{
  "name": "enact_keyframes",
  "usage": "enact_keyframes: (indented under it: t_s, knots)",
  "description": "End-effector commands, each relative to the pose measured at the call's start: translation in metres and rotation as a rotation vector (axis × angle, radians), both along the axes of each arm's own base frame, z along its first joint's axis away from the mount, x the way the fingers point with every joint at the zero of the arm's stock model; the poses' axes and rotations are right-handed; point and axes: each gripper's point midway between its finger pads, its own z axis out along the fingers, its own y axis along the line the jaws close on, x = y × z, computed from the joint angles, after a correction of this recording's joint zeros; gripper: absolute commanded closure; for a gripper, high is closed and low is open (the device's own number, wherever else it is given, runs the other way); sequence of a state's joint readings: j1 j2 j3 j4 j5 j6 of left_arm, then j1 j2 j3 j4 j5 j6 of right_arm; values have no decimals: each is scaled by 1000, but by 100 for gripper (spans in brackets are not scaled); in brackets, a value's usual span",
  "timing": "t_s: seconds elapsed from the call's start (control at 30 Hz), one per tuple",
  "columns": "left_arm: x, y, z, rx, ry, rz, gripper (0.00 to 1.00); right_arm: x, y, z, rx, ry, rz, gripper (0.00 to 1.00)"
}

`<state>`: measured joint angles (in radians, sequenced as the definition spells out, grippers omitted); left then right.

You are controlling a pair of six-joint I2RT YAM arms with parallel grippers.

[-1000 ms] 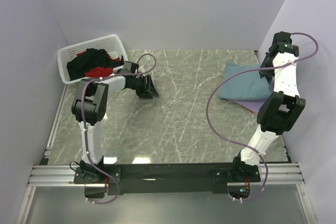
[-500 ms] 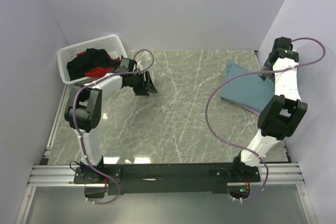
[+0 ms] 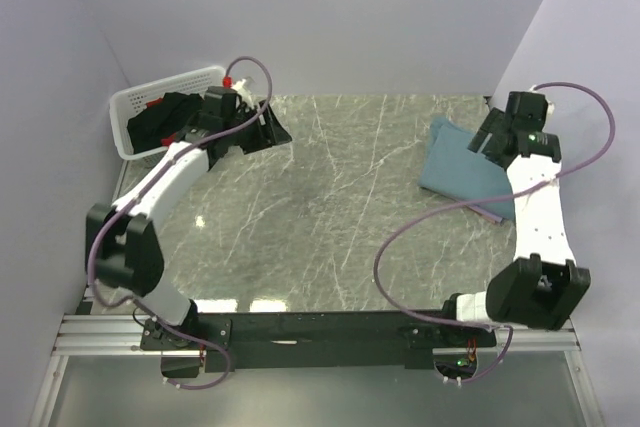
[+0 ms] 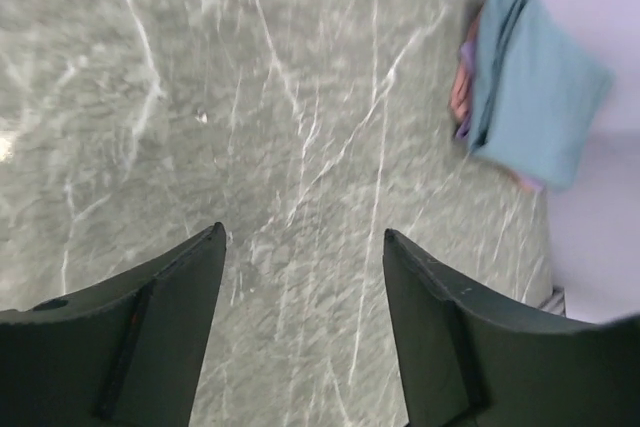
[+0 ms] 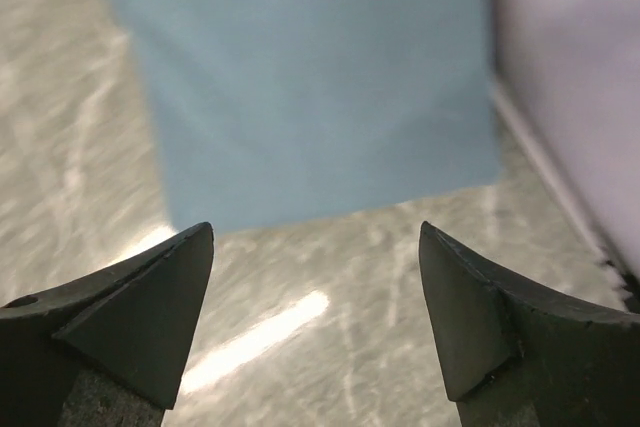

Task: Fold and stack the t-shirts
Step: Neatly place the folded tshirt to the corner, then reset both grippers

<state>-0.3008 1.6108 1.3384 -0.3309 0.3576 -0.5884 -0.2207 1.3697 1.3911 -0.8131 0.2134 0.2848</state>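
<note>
A folded teal-blue t-shirt point(image 3: 462, 165) lies at the table's far right, on a lavender t-shirt whose edge point(image 3: 492, 210) peeks out below it. My right gripper point(image 3: 487, 137) hovers over the teal t-shirt's far corner, open and empty. In the right wrist view the teal t-shirt point(image 5: 310, 77) lies beyond my right gripper point(image 5: 315, 229). A black t-shirt point(image 3: 160, 122) and a bit of red t-shirt point(image 3: 167, 130) lie crumpled in the white basket point(image 3: 135, 100). My left gripper point(image 3: 272, 128) hangs beside the basket, open and empty. The left wrist view looks across bare marble between my left gripper point(image 4: 303, 234) and the teal t-shirt point(image 4: 535, 97).
The basket stands in the far left corner against the walls. The right wall point(image 5: 570, 67) runs close beside the folded pile. Purple cables loop from both arms above the table point(image 3: 340, 207).
My right gripper opened, let go of the teal t-shirt and drew back. The left arm lifted its gripper almost straight up, jaws opening wider.
</note>
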Motion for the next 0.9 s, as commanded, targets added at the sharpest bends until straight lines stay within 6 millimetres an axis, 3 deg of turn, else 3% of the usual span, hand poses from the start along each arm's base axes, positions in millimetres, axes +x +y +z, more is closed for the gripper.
enact_keyframes:
  t_s: [0.0,0.03,0.1,0.17,0.2,0.23,0.3,0.33,0.37,0.43,0.57,0.73,0.87]
  knots:
    - [-6,20,37,-15,-107,131,29,15,47,40,30,-204,131,11]
    - [-9,29,51,-12,-148,180,28,14,57,37,35,-208,159,11]
    - [-17,39,53,-10,-164,225,26,12,87,46,45,-264,233,10]
    - [-26,55,68,-1,-217,295,22,8,113,38,67,-277,290,10]
    - [-32,61,64,5,-211,320,18,7,122,45,74,-325,314,10]
    - [-40,68,78,-5,-255,347,11,2,140,33,98,-315,353,11]
    - [-50,81,74,3,-262,404,1,-3,157,24,128,-338,396,11]
    - [-59,89,84,-5,-292,432,1,-6,169,22,150,-348,423,10]
    - [-63,97,78,2,-288,474,1,-8,177,19,166,-349,444,11]
    - [-75,108,87,-9,-317,521,1,-11,186,12,180,-356,469,11]
    - [-93,134,75,14,-287,643,1,-16,206,3,184,-347,535,11]
    - [-111,166,73,53,-278,804,1,-13,208,7,151,-365,553,11]
    - [-117,180,73,82,-285,862,1,-11,206,14,128,-398,553,11]
